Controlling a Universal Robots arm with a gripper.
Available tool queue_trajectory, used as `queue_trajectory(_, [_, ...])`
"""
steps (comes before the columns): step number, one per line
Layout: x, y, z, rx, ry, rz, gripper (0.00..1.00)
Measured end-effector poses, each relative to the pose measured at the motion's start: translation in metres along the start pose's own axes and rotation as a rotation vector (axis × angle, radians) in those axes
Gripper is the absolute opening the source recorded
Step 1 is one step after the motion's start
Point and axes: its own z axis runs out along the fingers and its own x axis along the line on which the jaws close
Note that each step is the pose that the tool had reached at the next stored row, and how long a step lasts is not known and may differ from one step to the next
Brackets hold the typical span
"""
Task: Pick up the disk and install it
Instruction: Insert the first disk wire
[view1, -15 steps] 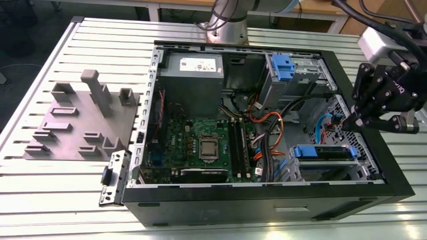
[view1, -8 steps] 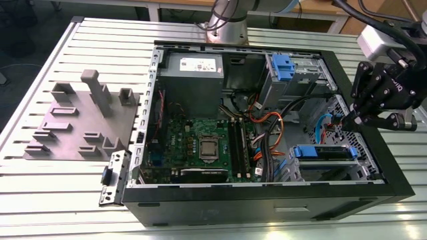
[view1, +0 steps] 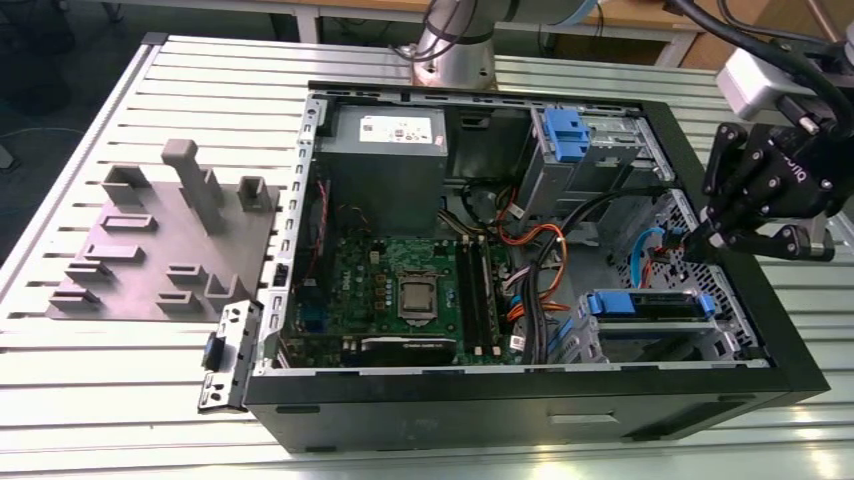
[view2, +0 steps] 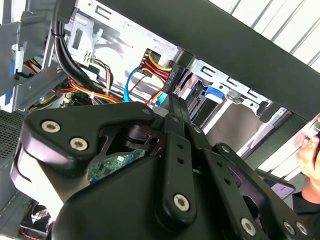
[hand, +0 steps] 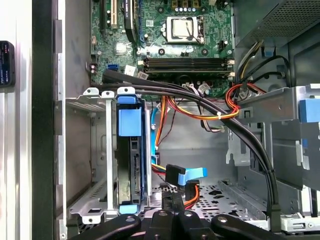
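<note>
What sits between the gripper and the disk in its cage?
In the first wrist view, a blue-tabbed cable connector and orange wires lie between the gripper and the disk.

My pincer is matte black with silver screw heads. The disk in its grey metal cage wears a bright blue carrier bracket around a dark body. The motherboard is green. Orange, red and yellow cables mix with black ones. The computer case is black, on a counter of ribbed silver slats. A grey fixture block lies there.
</note>
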Motion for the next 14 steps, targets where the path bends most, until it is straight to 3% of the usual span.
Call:
queue_trajectory(3, [-0.0003,-0.0045,0.0006,-0.0134,0.0004,0.001,0.11])
queue_trajectory(4, [-0.0004,-0.0056,0.0009,-0.0161,0.0005,0.001,0.17])
queue_trajectory(5, [-0.0005,-0.0062,0.0012,-0.0171,0.0005,0.001,0.17])
queue_trajectory(6, [-0.0005,-0.0067,0.0014,-0.0176,0.0007,0.001,0.24])
queue_trajectory(14, [-0.0010,-0.0083,0.0026,-0.0185,0.0020,0.001,0.25])
